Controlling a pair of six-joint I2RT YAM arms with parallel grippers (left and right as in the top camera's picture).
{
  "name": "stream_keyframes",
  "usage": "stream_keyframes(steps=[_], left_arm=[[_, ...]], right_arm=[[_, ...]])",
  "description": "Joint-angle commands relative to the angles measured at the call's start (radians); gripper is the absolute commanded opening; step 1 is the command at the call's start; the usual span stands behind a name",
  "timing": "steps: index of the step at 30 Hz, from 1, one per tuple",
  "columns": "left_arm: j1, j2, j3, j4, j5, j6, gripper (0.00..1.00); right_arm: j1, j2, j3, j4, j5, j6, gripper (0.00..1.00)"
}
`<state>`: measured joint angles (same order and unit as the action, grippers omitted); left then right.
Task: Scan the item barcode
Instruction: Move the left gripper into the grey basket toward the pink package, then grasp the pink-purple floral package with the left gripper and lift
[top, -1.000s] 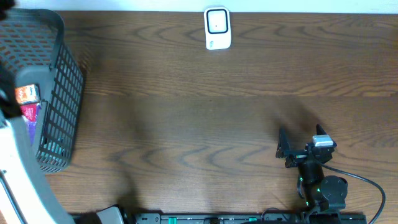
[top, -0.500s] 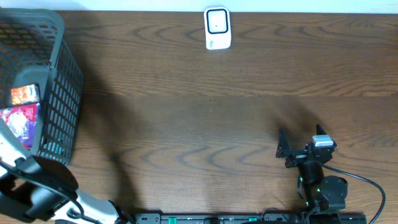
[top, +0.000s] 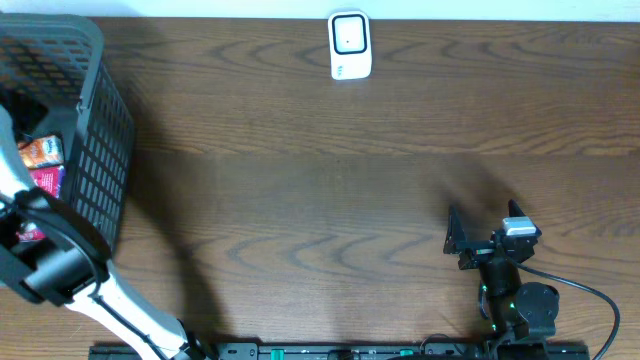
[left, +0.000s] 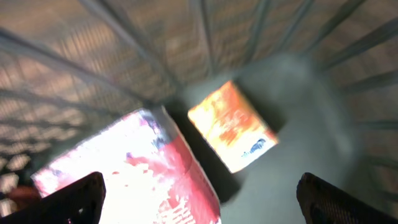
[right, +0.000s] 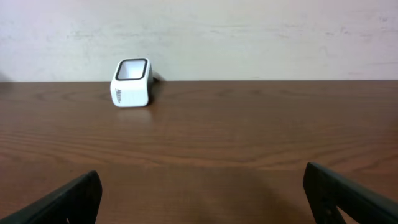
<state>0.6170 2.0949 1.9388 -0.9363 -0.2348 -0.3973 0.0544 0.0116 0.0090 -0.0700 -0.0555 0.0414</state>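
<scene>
Starting at the left edge of the overhead: dark mesh basket (top: 100, 130) on the bench (top: 300, 200), with the left hand (left: 208, 202) coming down above it, spread wide and holding nothing. Pointed at the pink packet (left: 124, 168) in the lower left of the wrist frame, with the orange packet (left: 231, 124) just beside it toward the centre. Can't tell which one is meant for scanning. Top centre of the overhead: white scanner (top: 349, 45), well apart from the basket. Lower right: right hand (top: 483, 218), also wide open and empty.

Risks, just guessing:
- could pinch both packets at once, being so close together
- could catch a fingertip on the mesh wall coming out
- could lift a packet with its barcode turned away from the scanner window

Worth noting: only the left wrist view gives the packets close up, though blurry, with no barcode readable. Overhead partly hides them behind the arm and basket wall. Only the right wrist view shows the scanner side-on, dark-rimmed window on top.
</scene>
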Motion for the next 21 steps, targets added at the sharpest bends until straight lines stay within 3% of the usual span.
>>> stream_keyframes(steps=[1,15,21], left_arm=[[-0.015,0.061,-0.007,-0.033,-0.047,-0.1,0.98],[-0.018,0.15,-0.071,-0.092,-0.047,-0.248,0.98],[-0.018,0.15,-0.092,-0.111,-0.047,-0.255,0.98]], right_arm=[[-0.002,-0.006,-0.003,-0.002,-0.003,0.01,0.99],[-0.002,-0.006,-0.003,-0.002,-0.003,0.01,0.99],[-0.002,-0.006,-0.003,-0.002,-0.003,0.01,0.99]])
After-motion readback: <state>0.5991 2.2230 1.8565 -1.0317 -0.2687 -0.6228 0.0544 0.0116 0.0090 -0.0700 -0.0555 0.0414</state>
